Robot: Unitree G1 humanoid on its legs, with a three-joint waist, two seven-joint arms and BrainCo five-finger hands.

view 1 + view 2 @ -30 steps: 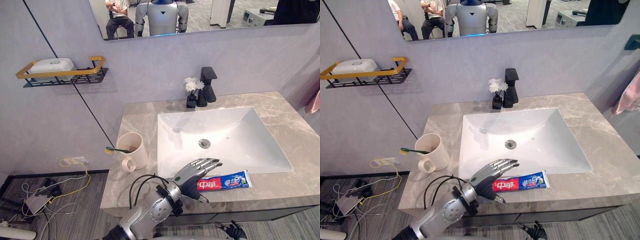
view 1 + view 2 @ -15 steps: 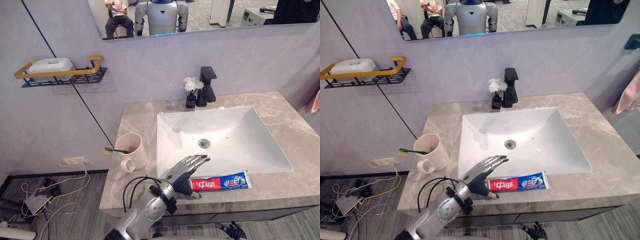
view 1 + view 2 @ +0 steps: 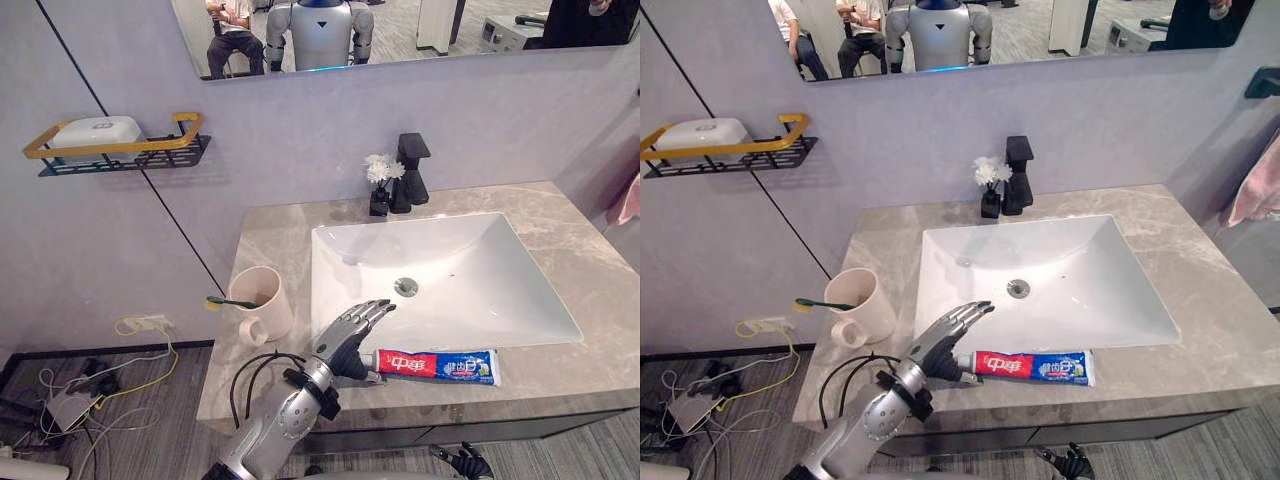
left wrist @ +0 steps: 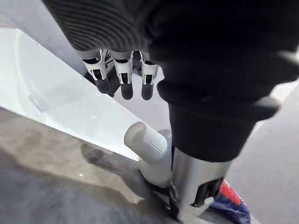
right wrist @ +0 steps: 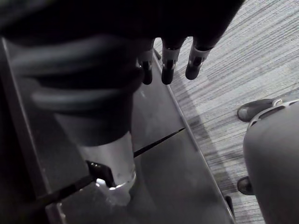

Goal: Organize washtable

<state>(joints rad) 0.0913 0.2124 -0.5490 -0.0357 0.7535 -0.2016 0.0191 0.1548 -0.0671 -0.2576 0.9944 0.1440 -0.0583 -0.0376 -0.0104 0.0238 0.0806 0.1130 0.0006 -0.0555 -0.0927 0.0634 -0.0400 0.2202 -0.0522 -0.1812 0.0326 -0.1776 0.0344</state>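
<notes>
While the toothpaste tube [image 3: 440,366] lies flat along the worktop's [image 3: 270,225] front edge, just before the sink [image 3: 470,250], the left robot hand [image 3: 350,335] sits at its capped end. Its fingers [image 4: 127,77] are straight and loosely spread above the sink's front rim, thumb down right beside the white cap [image 4: 145,141]. Near the worktop's left edge stands a mug [image 3: 268,300], a toothbrush [image 3: 232,301] poking out. The right robot hand [image 5: 169,63] hangs low by the cabinet front, fingers relaxed, holding nothing.
</notes>
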